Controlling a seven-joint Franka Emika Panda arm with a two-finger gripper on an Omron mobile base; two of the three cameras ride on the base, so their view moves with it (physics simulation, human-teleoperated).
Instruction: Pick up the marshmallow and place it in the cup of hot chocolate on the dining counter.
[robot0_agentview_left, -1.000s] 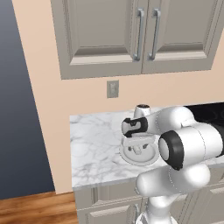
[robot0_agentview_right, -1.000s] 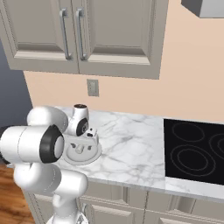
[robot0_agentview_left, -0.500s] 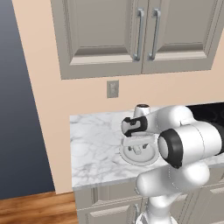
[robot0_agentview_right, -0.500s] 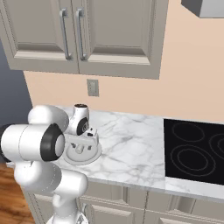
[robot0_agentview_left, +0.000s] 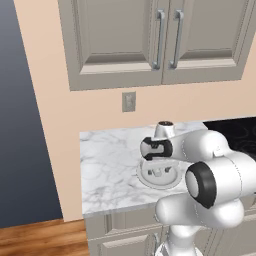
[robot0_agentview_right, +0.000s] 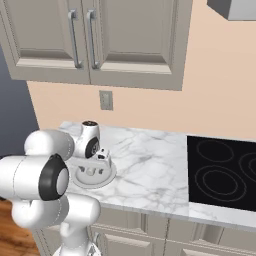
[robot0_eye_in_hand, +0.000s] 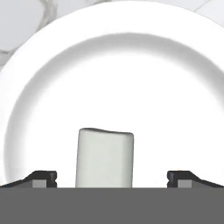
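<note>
Marshmallow (robot0_eye_in_hand: 105, 157), a matte off-white cylinder with soft rounded edges, lies on its side on the smooth round plate (robot0_eye_in_hand: 52, 87) midway between the two dark fingertips (robot0_eye_in_hand: 41, 177) of the tool (robot0_eye_in_hand: 111, 177), whose jaws are spread wide and touch nothing. Plate (robot0_agentview_left: 146, 180) rests on a white, grey-veined marble worktop (robot0_agentview_left: 107, 162) below panelled grey cabinets (robot0_agentview_right: 90, 40). A glossy black cooktop (robot0_agentview_right: 222, 172) lies flush in the marble to the right.
</note>
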